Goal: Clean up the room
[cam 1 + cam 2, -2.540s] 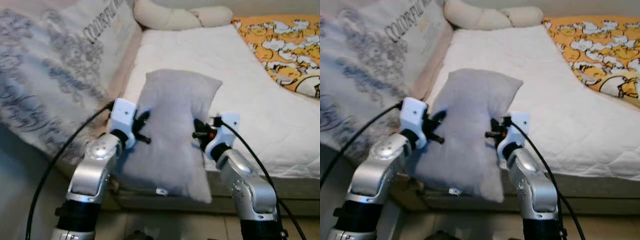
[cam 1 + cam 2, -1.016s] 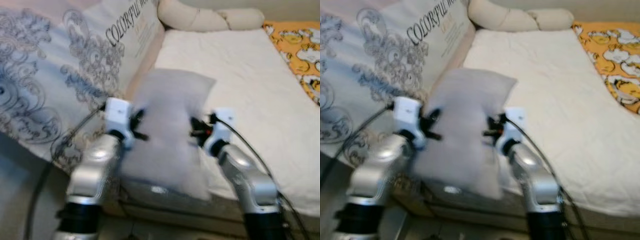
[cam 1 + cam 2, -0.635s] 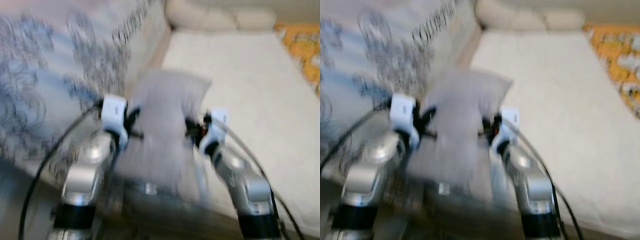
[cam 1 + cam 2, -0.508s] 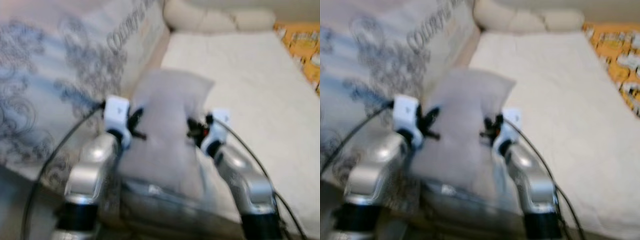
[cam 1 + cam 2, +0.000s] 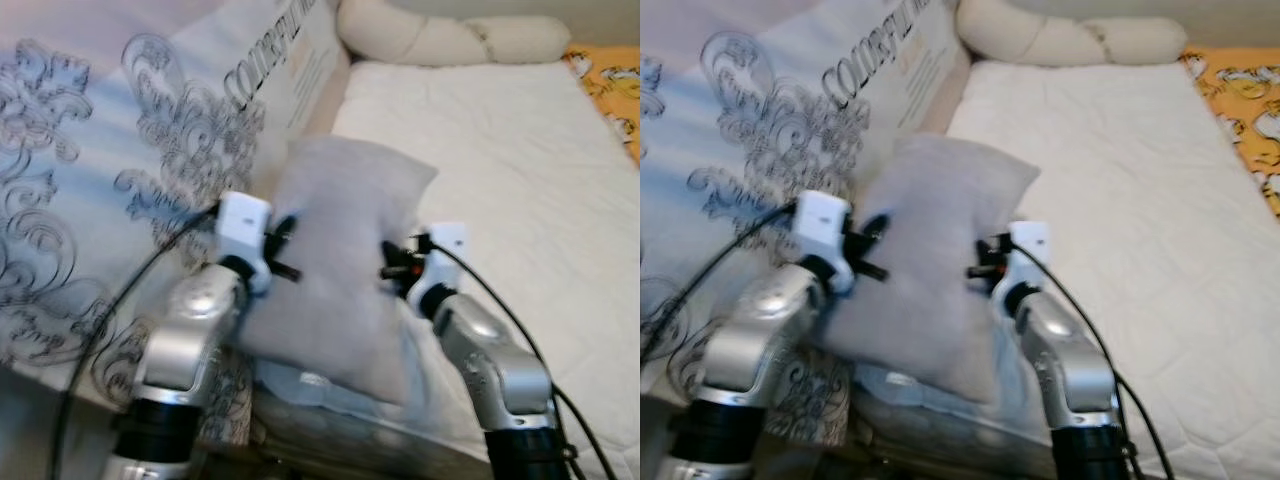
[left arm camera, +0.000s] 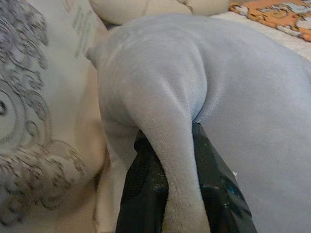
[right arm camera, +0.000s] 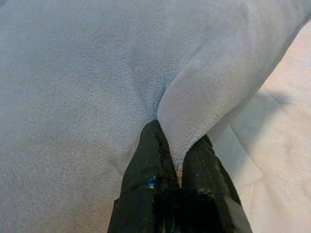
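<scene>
I hold a soft grey pillow (image 5: 340,260) up in front of me, above the near edge of the bed. My left gripper (image 5: 283,248) is shut on a fold of the pillow's left side, and my right gripper (image 5: 392,267) is shut on a fold of its right side. The left wrist view has the black fingers (image 6: 146,187) pinching a ridge of grey fabric (image 6: 165,107). Along the right wrist, the fingers (image 7: 150,184) clamp a pinched fold of the pillow (image 7: 77,87).
A white mattress (image 5: 500,170) stretches ahead and to the right. A large patterned cushion with grey scrollwork and lettering (image 5: 130,170) leans on the left. A cream bolster (image 5: 450,40) lies at the far end, and an orange patterned cover (image 5: 610,75) lies at the far right.
The camera has swung and steadied, so the bed sits further right and the patterned cushion looms larger. Both grippers keep their hold on the pillow.
</scene>
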